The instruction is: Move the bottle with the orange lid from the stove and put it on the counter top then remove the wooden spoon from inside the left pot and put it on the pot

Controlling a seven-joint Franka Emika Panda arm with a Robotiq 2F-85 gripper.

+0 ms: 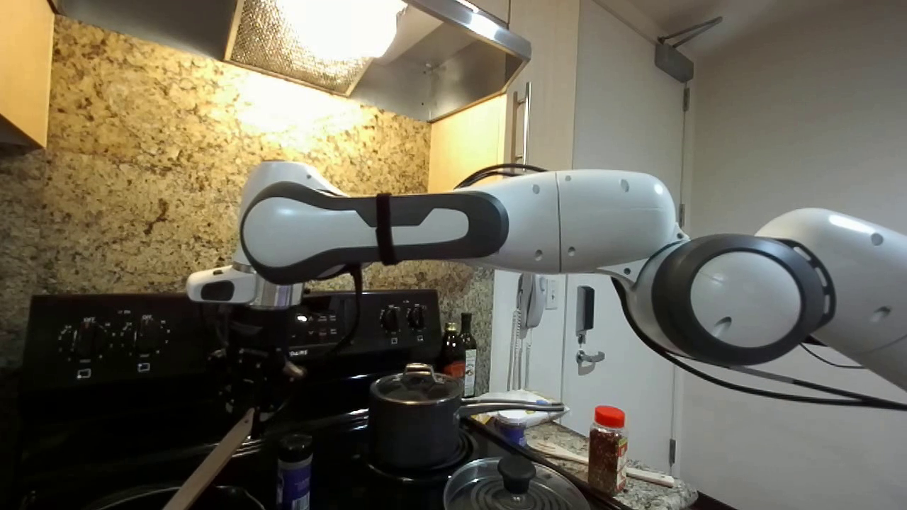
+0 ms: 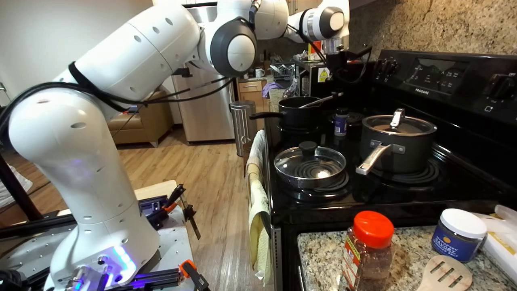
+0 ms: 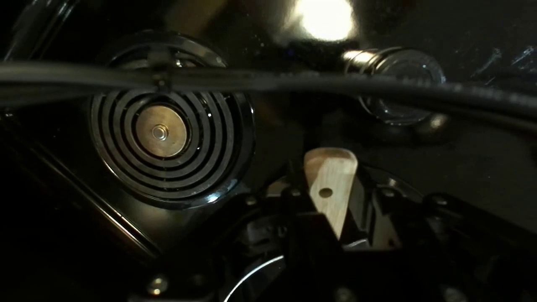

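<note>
Wall phone (image 1: 533, 292); lidded saucepan (image 2: 416, 151); white-capped jar (image 2: 454, 241) beside slotted spatula (image 2: 435, 279).

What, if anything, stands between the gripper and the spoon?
Nothing visible: the gripper is shut on the spoon near its handle's end. The cable crosses the wrist view but not the grip.

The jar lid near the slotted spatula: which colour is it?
White; the jar lid shows best in an exterior view.

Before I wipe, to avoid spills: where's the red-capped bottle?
In an exterior view, the red-capped bottle stands lower right on the counter top, left of the slotted spatula.
</note>
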